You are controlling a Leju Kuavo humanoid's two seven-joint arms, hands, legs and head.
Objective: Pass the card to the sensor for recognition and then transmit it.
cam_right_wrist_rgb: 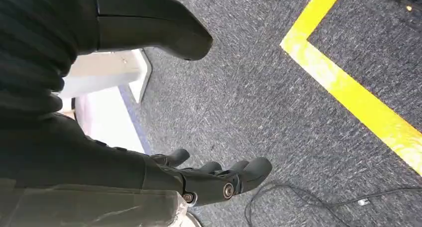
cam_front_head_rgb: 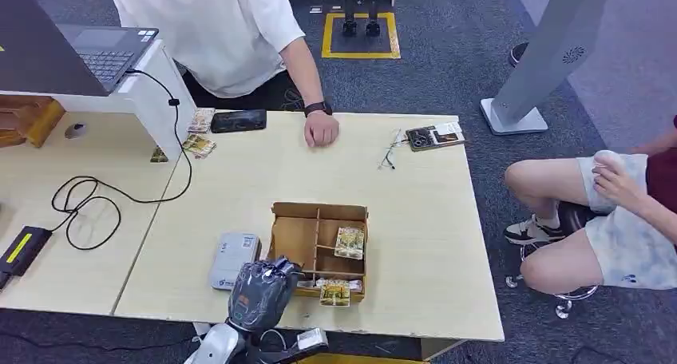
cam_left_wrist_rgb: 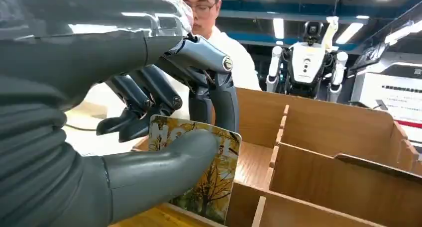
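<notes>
Head view showed the left hand [cam_front_head_rgb: 261, 290] at the near edge of the pale wood tabletop [cam_front_head_rgb: 415, 220], over the near-left corner of the divided wooden box [cam_front_head_rgb: 319, 248]. Left wrist view: thumb and fingers [cam_left_wrist_rgb: 144, 110] pinched an autumn-tree card [cam_left_wrist_rgb: 204, 174], held upright at the box's near wall. Two similar cards lay in compartments beyond the fingers and toward the right. A grey-white sensor [cam_front_head_rgb: 235, 259] lay flat just beside the fingers, on the left. A person in a white shirt rested a fist [cam_front_head_rgb: 321, 129] on the far edge. Right hand [cam_right_wrist_rgb: 199, 179] hung over grey carpet [cam_right_wrist_rgb: 259, 87] with a yellow floor line [cam_right_wrist_rgb: 348, 92], fingers spread, holding nothing.
</notes>
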